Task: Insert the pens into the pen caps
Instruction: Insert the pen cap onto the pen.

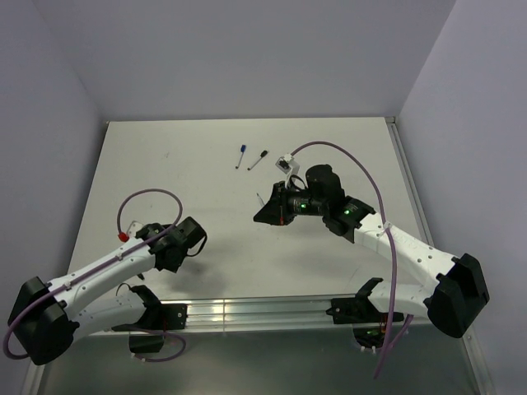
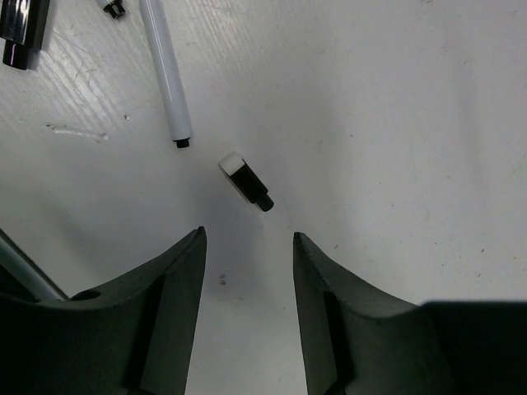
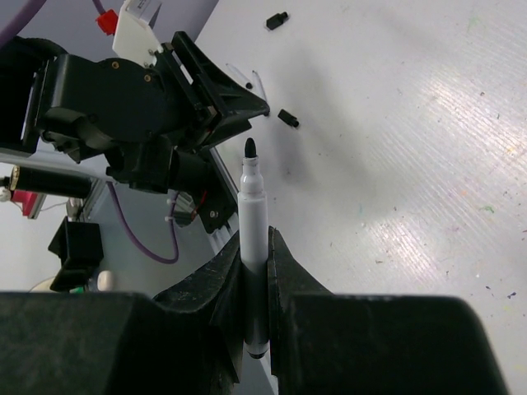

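Nearest the lens, the left jaws stand apart with nothing between them. A pen cap point(image 2: 245, 181) lies on the surface point(image 2: 395, 123) just ahead of their gap. Its long axis runs diagonal, white end far-left, narrow black end toward the jaws. This pair is the nearer. The right jaws are clamped on a white-barrelled pen point(image 3: 252, 197), its dark tip pointing out.

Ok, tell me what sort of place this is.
Likely a robot lab test cell: a white table boxed in by plain grey walls, a left arm and right arm bolted to a metal rail, marker pens laid out.
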You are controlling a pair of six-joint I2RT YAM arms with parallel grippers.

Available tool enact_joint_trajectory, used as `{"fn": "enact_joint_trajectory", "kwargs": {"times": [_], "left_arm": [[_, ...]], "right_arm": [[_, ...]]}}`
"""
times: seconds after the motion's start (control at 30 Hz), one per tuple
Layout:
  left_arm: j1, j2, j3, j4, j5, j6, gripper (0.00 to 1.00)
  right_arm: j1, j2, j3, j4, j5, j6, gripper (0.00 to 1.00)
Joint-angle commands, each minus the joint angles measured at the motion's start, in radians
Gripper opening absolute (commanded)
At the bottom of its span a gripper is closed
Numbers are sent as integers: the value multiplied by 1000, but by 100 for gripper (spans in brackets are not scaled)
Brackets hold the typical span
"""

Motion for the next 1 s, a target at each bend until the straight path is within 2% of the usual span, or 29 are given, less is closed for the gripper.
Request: {"fn": "enact_joint_trajectory", "kwargs": {"times": [0.0,0.2,0.37,0.97], "left_arm": [[30,12,-7,53,-24,-261,51],[125,33,-32,177,4,-137,52],[174,65,-29,216,25,-95,52],[197,69,-105,267,85,-112,52]], "right_arm": [[8,-28,-13,28,0,-18,0],[8,-28,-15,26,3,-21,0],[8,-25,-11,25,4,-24,0],[6,-25,-25,26,15,-27,0]]}}
